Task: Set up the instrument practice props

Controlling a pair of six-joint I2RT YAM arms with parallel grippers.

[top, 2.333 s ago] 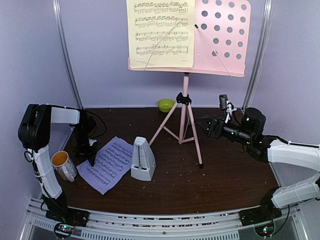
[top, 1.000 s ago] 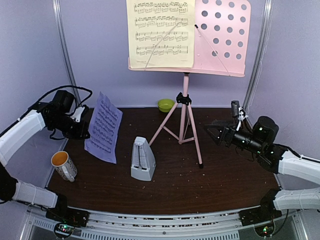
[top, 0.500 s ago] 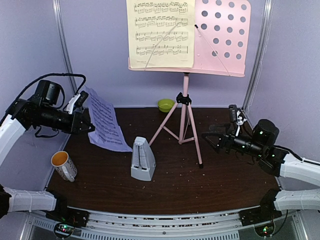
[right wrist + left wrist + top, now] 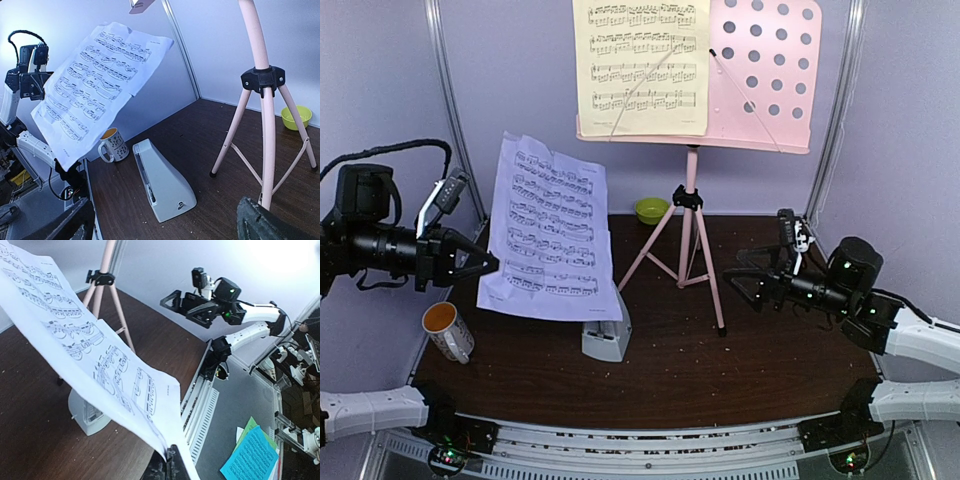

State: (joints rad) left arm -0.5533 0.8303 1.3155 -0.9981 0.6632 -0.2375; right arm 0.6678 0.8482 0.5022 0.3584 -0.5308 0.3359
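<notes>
Work cell enclosed by plain pale lavender walls [image 4: 520,80] at the back and both sides, with two slanting silver metal poles [image 4: 837,100] standing at the rear corners. A dark brown wood-grain tabletop [image 4: 770,370], flecked with pale crumbs, forms the base. A slotted silver aluminium rail [image 4: 650,440] runs along its near edge. The left wrist view shows a grey surface [image 4: 235,405] beyond the rail, bearing a turquoise printed paper [image 4: 252,455], and bright light [image 4: 280,255] washing out the upper right.
</notes>
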